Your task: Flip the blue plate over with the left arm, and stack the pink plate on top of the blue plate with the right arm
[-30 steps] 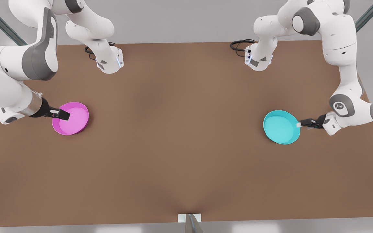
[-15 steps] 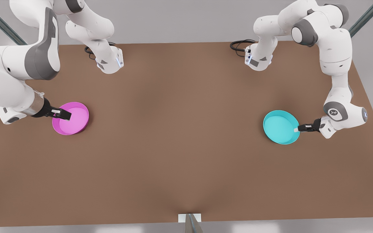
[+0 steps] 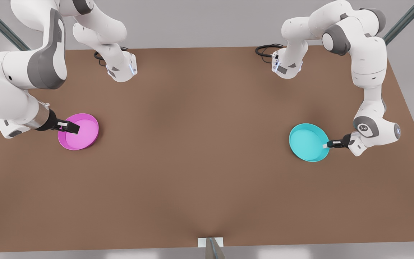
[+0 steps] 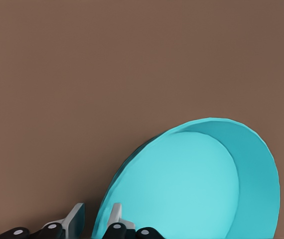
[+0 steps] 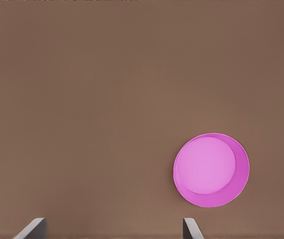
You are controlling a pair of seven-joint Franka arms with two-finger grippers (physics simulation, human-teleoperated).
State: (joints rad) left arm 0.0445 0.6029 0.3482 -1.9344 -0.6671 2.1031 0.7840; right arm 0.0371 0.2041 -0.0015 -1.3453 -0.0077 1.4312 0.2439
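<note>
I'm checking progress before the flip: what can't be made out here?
- Underside of the blue plate: faces away in the front and left wrist views.
- Body of the left hand: cut off by the left wrist view's edge, tiny in the front view.
- Part of the pink plate rim: covered by the right hand in the front view.

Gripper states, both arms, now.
Left gripper: partly open around the blue plate rim.
Right gripper: open, above the pink plate, holding nothing.
</note>
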